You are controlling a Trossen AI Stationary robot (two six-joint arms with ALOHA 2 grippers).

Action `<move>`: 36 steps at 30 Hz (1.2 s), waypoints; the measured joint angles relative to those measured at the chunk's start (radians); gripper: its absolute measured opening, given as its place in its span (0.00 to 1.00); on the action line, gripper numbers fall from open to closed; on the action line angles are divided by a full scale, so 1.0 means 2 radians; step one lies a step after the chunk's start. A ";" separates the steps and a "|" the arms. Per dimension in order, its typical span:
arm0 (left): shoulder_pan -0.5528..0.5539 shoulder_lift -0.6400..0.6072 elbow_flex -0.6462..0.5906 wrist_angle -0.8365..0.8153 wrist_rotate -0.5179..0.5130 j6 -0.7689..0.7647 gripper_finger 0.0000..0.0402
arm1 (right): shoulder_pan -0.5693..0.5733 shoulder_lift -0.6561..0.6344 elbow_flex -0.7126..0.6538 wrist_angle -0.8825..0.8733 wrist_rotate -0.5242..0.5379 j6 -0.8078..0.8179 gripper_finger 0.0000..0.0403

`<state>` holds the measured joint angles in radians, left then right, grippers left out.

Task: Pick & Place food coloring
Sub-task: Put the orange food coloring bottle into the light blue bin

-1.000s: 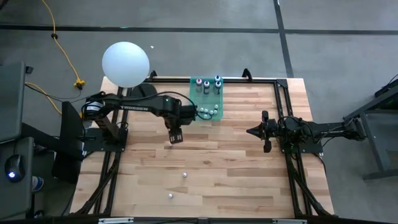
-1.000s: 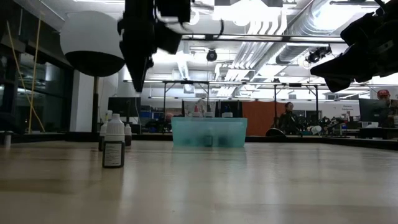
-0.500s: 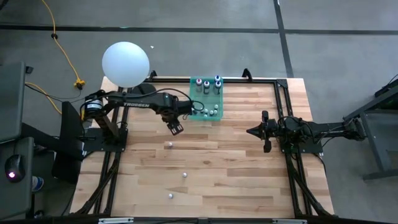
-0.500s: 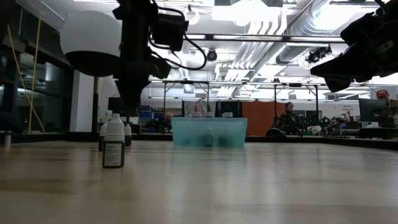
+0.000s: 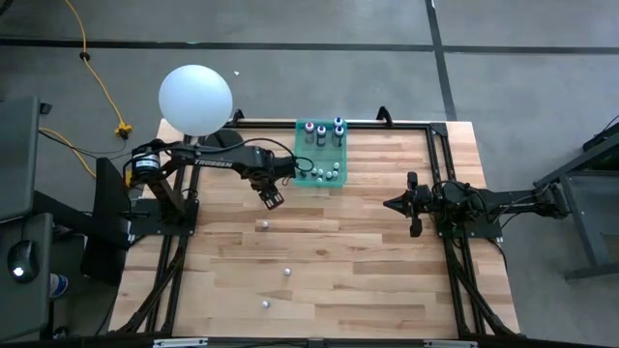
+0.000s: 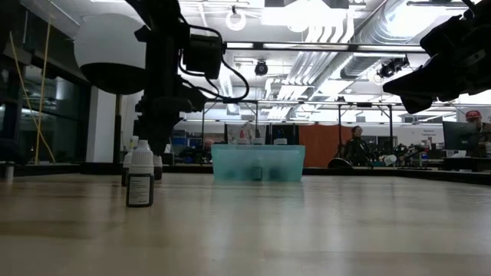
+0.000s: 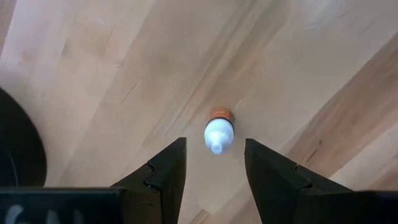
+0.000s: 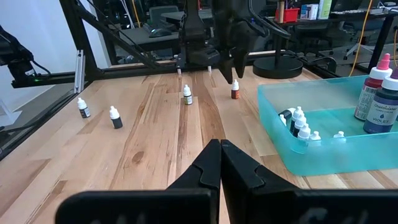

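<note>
Left gripper (image 5: 272,199) hangs part-open, holding nothing, just beside the translucent teal plastic bin (image 5: 301,155), directly above a tiny white-capped, orange-bodied food coloring bottle (image 7: 218,131) upright on the pale wood-grain table (image 5: 368,261). It has pulled back toward the bin since a second ago. Right gripper (image 8: 219,163) is closed and empty, well away from the bin.

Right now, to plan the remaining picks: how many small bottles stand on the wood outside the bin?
4. Orange-bodied bottle beneath the open left gripper; second bottle beyond it toward the front; third bottle and fourth bottle nearer the front edge. None appear hidden.
</note>
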<state>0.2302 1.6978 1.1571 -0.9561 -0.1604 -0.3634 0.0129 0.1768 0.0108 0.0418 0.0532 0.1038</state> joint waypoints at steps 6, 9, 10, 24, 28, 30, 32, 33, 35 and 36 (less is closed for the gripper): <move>0.000 0.000 -0.018 0.023 0.006 0.009 0.38 | 0.000 0.000 0.000 0.000 0.000 0.000 0.00; 0.000 0.000 -0.022 0.031 0.009 0.009 0.38 | 0.000 0.000 0.000 0.000 0.000 0.000 0.00; 0.000 0.000 -0.023 0.033 0.011 0.009 0.38 | 0.000 0.000 0.000 0.000 0.000 0.000 0.00; 0.000 0.010 -0.024 0.034 0.012 0.013 0.37 | 0.000 0.000 0.000 0.000 0.000 0.000 0.00; 0.000 0.010 -0.024 0.036 0.012 0.013 0.29 | 0.000 0.000 0.000 0.000 0.000 0.000 0.00; 0.000 0.010 -0.024 0.036 0.011 0.013 0.24 | 0.000 0.000 0.000 0.000 0.000 0.000 0.00; 0.003 0.010 -0.024 0.036 0.012 0.013 0.19 | 0.000 0.000 0.000 0.000 0.000 0.000 0.00; 0.003 0.010 -0.023 0.036 0.012 0.013 0.16 | 0.000 0.000 0.000 0.000 0.000 0.000 0.00; 0.003 0.010 -0.023 0.036 0.011 0.013 0.13 | 0.000 0.000 0.000 0.000 0.000 0.000 0.00; 0.003 0.010 -0.023 0.036 0.011 0.013 0.11 | 0.000 0.000 0.000 0.000 0.000 0.000 0.00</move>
<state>0.2356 1.7172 1.1113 -0.8841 -0.1378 -0.3374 0.0132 0.1768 0.0109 0.0418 0.0532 0.1036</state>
